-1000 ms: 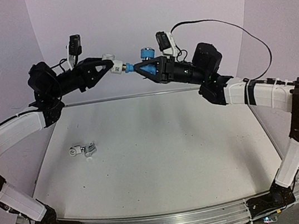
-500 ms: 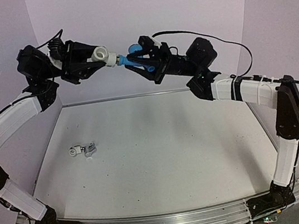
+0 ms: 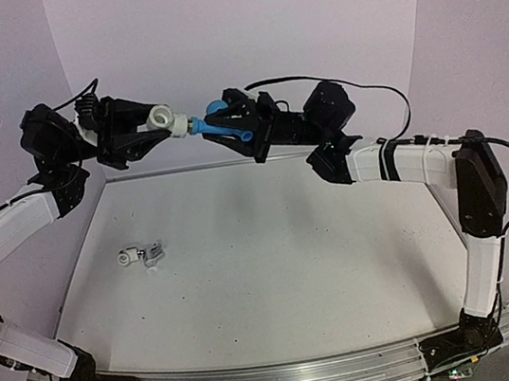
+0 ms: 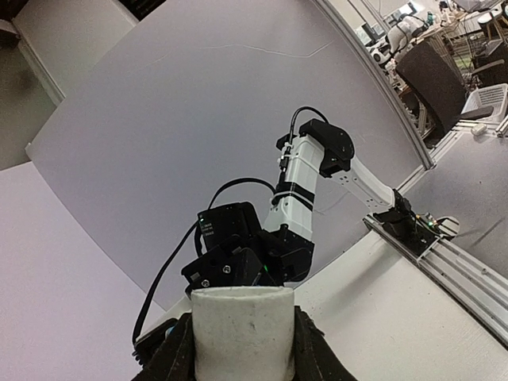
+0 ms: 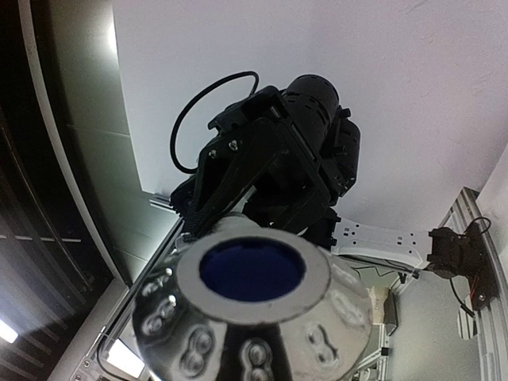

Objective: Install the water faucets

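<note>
My left gripper [image 3: 158,123] is shut on a small white cylindrical fitting [image 3: 165,118], held high near the back wall. In the left wrist view the fitting [image 4: 242,333] sits between my two dark fingers [image 4: 168,359]. My right gripper [image 3: 233,126] is shut on the light blue faucet [image 3: 219,125]. The faucet's silver threaded end [image 3: 194,124] meets the white fitting. The right wrist view shows the faucet's shiny rounded cap with a blue centre [image 5: 251,270]; my own fingers are hidden there. The silver metal faucet [image 3: 154,253] lies on the table at the left.
A second small white fitting [image 3: 128,258] lies against the silver faucet. The white table [image 3: 277,273] has side walls left and right and a back wall. A black cable [image 3: 385,99] loops above my right arm.
Both grippers have moved left together with the fitting and blue faucet still touching. The right wrist has rolled, so the faucet's blue knob no longer points up. The silver faucet has not moved.
</note>
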Available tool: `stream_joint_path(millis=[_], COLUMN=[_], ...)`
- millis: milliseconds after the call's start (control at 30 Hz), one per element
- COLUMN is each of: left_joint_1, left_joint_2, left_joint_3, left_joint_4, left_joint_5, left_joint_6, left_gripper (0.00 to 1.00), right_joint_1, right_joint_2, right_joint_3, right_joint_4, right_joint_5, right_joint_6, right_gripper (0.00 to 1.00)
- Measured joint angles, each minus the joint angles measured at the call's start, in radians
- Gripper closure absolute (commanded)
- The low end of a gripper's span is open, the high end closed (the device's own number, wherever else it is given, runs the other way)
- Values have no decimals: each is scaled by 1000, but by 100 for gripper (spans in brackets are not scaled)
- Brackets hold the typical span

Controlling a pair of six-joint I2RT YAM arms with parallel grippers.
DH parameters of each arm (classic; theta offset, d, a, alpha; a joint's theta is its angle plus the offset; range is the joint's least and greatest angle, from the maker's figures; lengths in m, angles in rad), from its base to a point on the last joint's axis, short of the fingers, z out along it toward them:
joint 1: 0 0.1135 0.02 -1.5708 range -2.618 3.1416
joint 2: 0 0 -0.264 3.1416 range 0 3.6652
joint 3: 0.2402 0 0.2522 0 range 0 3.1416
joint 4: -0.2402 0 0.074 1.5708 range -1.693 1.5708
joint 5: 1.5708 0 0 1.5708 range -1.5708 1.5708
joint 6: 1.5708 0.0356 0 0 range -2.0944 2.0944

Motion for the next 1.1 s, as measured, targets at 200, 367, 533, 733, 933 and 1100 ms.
stream_joint_path(millis=[200, 367, 533, 733, 933, 1100], left_joint_1=[-20, -61, -58, -58, -58, -72], left_joint_2=[-4, -29, -131, -298, -302, -164], left_joint_3=[-35, -157, -251, -258, -242, -185], left_joint_4=[-16, -63, -138, -366, -532, -603], left_joint_5=[-97, -215, -345, -597, -752, -704], left_joint_6=[-55, -150, -266, -478, -1039, -1489], left_gripper=[17, 0, 0, 11, 18, 1], right_joint_1=[11, 15, -15, -107, -183, -167], right_joint_2=[0, 1, 1, -5, -84, -217], right_joint_3=[-61, -140, -225, -352, -400, -408], right_joint_4=[85, 171, 262, 276, 251, 177], right_joint_5=[102, 204, 235, 205, 61, -40], right_joint_6=[32, 56, 72, -17, -386, -821], right_gripper=[100, 100, 100, 100, 100, 100])
